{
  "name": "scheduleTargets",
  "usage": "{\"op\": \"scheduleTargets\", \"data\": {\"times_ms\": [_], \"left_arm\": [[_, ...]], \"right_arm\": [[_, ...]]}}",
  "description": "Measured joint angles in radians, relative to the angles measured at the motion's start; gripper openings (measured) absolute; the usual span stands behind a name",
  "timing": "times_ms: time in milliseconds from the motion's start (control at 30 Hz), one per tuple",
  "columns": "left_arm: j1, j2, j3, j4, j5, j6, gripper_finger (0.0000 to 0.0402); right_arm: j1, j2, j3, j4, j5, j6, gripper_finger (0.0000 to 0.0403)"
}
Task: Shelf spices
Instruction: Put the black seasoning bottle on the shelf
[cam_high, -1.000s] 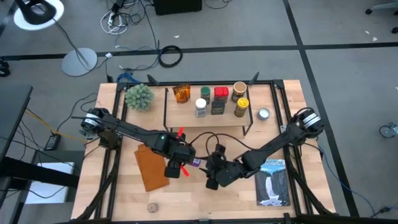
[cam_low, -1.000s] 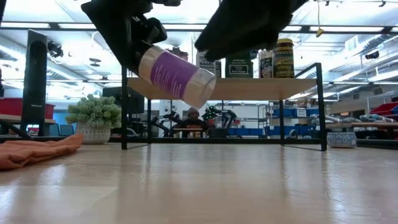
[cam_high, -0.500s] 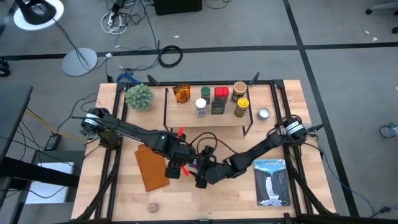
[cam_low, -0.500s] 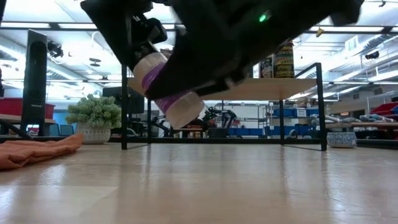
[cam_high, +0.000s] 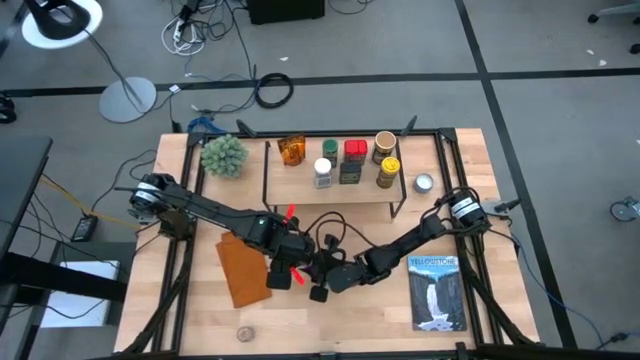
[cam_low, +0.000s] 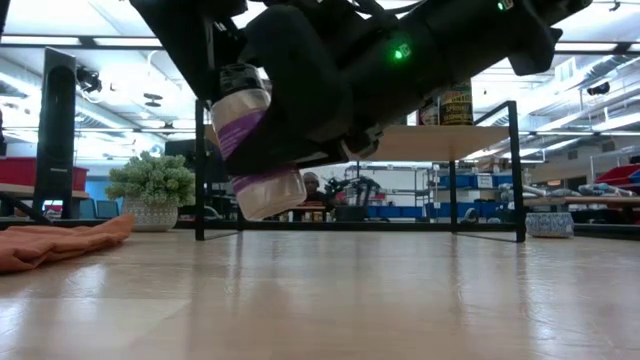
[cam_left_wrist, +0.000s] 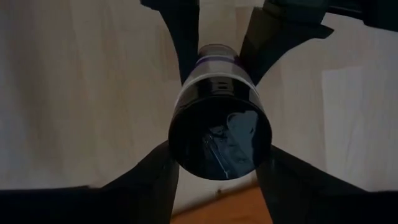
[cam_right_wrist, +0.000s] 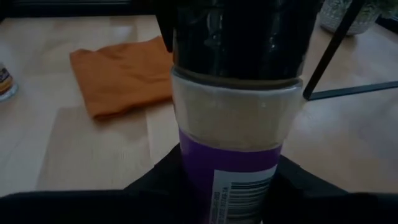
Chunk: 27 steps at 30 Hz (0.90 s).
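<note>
Handover in progress above worktop's middle, toward front edge: left gripper (cam_high: 291, 262) gripping black-capped, purple-labelled clear spice jar (cam_low: 245, 140) by cap end, right gripper (cam_high: 322, 276) closing jaws round label, likely taking over since wooden-topped wire-legged shelf (cam_high: 300, 178), near back edge, already carrying six jars.

A: Where's my free room?

B: Bare tabletop (cam_high: 330, 325) in front of the arms, nothing there but a small round thing (cam_high: 244, 333) near the front left.

A: What's in my way?

B: The orange cloth (cam_high: 243, 268) on the left, the book (cam_high: 438, 291) on the right. Shelf (cam_high: 300, 178) at the back carries six spice jars (cam_high: 351, 161); its left end holds an orange pouch. Plant (cam_high: 223, 155) left of it, small tin (cam_high: 425, 183) right.
</note>
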Motion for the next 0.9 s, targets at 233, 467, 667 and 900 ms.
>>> {"op": "scheduleTargets", "data": {"times_ms": [233,467,667,900], "left_arm": [[-0.001,0.0,-0.002,0.026,0.001,-0.029,0.0225],[0.001,0.0,-0.001,0.047,-0.008,-0.027,0.028],[-0.004,-0.018,-0.001,0.065,-0.02,0.001,0.0299],[-0.081,-0.147,-0.135,0.377,-0.214,0.057,0.0295]], "right_arm": [[0.003,-0.002,0.0,-0.007,-0.021,0.011,0.0131],[0.007,-0.002,0.0,-0.01,-0.029,0.032,0.0131],[0.031,-0.002,0.0,-0.031,0.005,0.057,0.0131],[0.072,-0.003,0.0,-0.08,0.113,0.077,0.0131]]}}
